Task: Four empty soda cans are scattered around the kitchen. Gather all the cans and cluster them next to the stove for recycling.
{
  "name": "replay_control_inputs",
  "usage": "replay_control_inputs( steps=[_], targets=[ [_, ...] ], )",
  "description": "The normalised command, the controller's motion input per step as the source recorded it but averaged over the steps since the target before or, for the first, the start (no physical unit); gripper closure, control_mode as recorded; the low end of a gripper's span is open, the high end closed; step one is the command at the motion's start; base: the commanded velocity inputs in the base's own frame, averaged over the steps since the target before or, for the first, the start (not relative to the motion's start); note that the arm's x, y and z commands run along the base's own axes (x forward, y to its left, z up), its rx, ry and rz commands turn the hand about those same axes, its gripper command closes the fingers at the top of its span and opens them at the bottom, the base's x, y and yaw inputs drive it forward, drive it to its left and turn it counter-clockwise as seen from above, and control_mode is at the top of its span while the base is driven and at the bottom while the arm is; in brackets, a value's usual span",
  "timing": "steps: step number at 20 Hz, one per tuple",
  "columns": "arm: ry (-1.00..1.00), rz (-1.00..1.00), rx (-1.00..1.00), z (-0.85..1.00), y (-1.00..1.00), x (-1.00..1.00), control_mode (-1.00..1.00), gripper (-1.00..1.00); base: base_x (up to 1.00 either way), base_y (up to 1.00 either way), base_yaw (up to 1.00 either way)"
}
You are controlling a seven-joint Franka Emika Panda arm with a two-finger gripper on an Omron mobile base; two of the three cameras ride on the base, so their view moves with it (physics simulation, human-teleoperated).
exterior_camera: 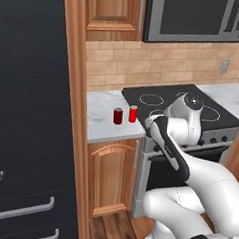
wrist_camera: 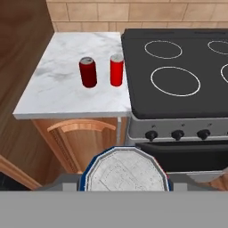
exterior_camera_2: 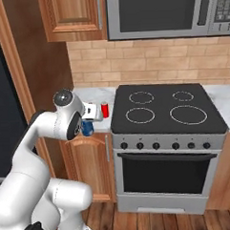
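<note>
The two-finger gripper [exterior_camera_2: 88,124] is pinching a small blue soda can with a silver top [wrist_camera: 124,169], carried upright in front of the counter edge and not yet over it. In the hand view the can's lid sits close under the camera. In the right base view its blue body [exterior_camera_2: 87,128] shows below the white hand.

Two risks stand out. The white marble counter [wrist_camera: 62,84] left of the black glass stove [wrist_camera: 178,75] already holds a dark red can [wrist_camera: 88,72] and a brighter red can [wrist_camera: 116,70] standing just beside each other, the brighter one nearest the stove's edge. Bringing the held can in low could knock either over, and a toppled can would likely roll. Set too near the front edge, the held can could tip off toward the wooden cabinet door [wrist_camera: 82,142] below.

The white arm [exterior_camera: 189,161] rises from the base, bends at the elbow and reaches forward and left, the hand level with the counter front, pointing toward the cans.
</note>
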Motion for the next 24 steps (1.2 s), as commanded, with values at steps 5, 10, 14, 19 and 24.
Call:
replay_control_inputs(
  steps=[5,10,14,19,24],
  targets=[
    [0.00,0.00,0.00,0.00,0.00,0.00,1.00,1.00,0.41,-0.06,0.14],
    [0.00,0.00,0.00,0.00,0.00,0.00,1.00,1.00,0.39,-0.22,0.11],
    [0.00,0.00,0.00,0.00,0.00,0.00,1.00,1.00,0.33,-0.26,0.11],
    [0.00,0.00,0.00,0.00,0.00,0.00,1.00,1.00,0.10,-0.15,0.05],
    [0.00,0.00,0.00,0.00,0.00,0.00,1.00,1.00,0.00,-0.05,0.00]
  ],
)
